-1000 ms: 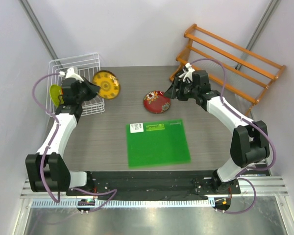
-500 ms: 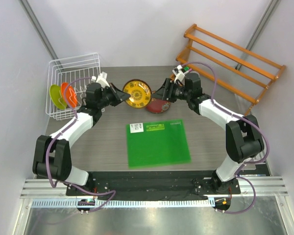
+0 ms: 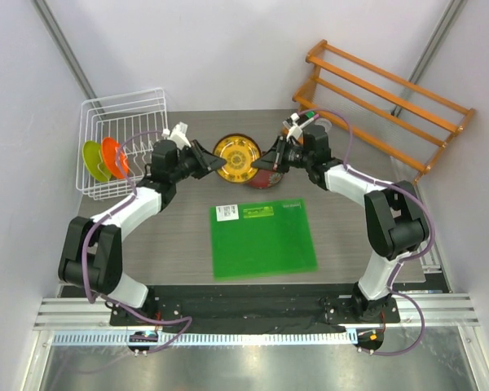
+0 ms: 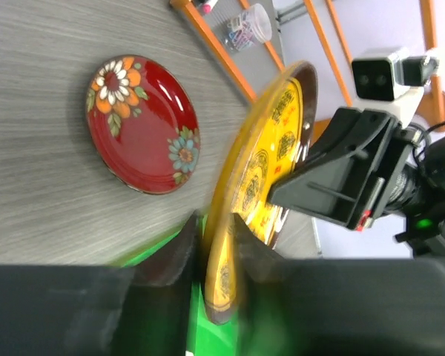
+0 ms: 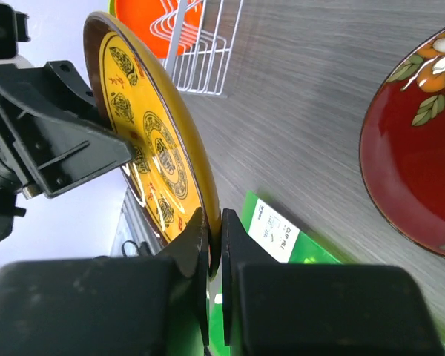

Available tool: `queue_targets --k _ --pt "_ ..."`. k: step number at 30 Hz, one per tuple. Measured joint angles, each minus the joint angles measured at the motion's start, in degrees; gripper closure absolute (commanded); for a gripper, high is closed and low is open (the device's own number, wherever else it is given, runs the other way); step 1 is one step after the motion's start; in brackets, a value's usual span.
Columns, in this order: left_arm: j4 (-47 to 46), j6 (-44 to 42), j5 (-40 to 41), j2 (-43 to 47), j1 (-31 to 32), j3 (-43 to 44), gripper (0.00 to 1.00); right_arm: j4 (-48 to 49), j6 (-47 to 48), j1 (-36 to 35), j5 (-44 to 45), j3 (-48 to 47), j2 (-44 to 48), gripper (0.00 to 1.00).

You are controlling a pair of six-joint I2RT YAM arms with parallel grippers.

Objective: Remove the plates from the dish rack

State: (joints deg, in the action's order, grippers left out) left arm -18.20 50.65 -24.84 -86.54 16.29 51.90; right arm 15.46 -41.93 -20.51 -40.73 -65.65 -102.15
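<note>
The brown-yellow patterned round plate with dark rim [image 3: 232,156] is held on edge above the grey worktop [image 3: 171,236], right of the white wire dish rack [image 3: 122,106]. The right end effector [image 5: 213,219] is clamped on its rim. The left end effector [image 4: 215,230] straddles the opposite rim, grip not discernible. The left jaws should be fully opened and withdrawn straight before the plate is carried.
</note>
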Motion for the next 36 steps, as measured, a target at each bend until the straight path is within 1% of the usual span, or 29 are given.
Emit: queue_targets --k 1,5,8,12,15,17,18,20,21,23,28,31,32,33,34,36 --pt "0.2 -0.2 0.2 0.0 0.2 0.0 0.43 0.1 0.1 0.0 0.1 0.0 0.0 0.99" --pt "1.9 -2.1 2.4 0.2 0.4 0.2 0.30 -2.4 2.9 0.1 3.7 0.0 0.0 0.99" --pt "6.4 -5.0 6.5 1.4 0.5 0.3 0.28 -5.4 4.4 1.1 6.8 0.0 0.0 0.99" --pt "13.5 -10.6 16.3 5.3 0.5 0.7 0.25 -8.5 5.6 5.2 9.8 0.0 0.0 0.99" --pt "18.1 -15.4 25.3 9.9 0.5 1.3 0.17 -11.0 6.7 8.6 11.4 -0.5 -0.7 0.99" --pt "19.9 -18.4 31.4 13.0 0.5 1.6 0.13 -12.2 7.5 10.2 12.3 -1.6 -2.3 0.99" --pt "20.8 -20.2 35.7 14.7 0.5 1.9 0.09 -12.8 7.8 10.8 12.6 -2.6 -3.7 0.99" --pt "21.7 -22.8 41.0 16.4 0.5 2.4 0.05 -13.7 8.4 11.0 12.7 -3.8 -6.1 0.99" --pt "22.0 -23.7 43.2 16.9 0.5 2.5 0.01 -14.2 8.6 10.9 12.7 -4.4 -7.3 0.99" --pt "22.6 -26.3 48.8 17.3 0.5 2.8 0.01 -14.8 8.9 10.7 12.5 -5.7 -10.1 0.99" --pt "24.5 -30.6 57.9 16.3 0.5 3.1 0.00 -16.3 8.9 10.5 11.6 -8.4 -14.8 0.97" --pt "25.1 -32.2 61.2 15.6 0.4 3.2 0.00 -16.7 9.0 10.5 10.7 -9.7 -16.1 0.93" --pt "25.4 -32.7 62.0 15.5 0.3 3.2 0.01 -16.8 9.0 10.5 10.2 -10.1 -16.4 0.90" --pt "25.5 -33.0 62.6 15.3 0.2 3.2 0.01 -16.8 9.1 10.5 9.8 -10.4 -16.6 0.78" --pt "25.5 -33.2 63.1 15.2 0.1 3.2 0.01 -16.9 9.1 10.4 9.4 -10.6 -16.7 0.71" --pt "25.6 -33.4 63.6 15.0 -0.3 3.2 0.00 -16.9 9.4 10.4 8.6 -10.9 -16.7 0.63"
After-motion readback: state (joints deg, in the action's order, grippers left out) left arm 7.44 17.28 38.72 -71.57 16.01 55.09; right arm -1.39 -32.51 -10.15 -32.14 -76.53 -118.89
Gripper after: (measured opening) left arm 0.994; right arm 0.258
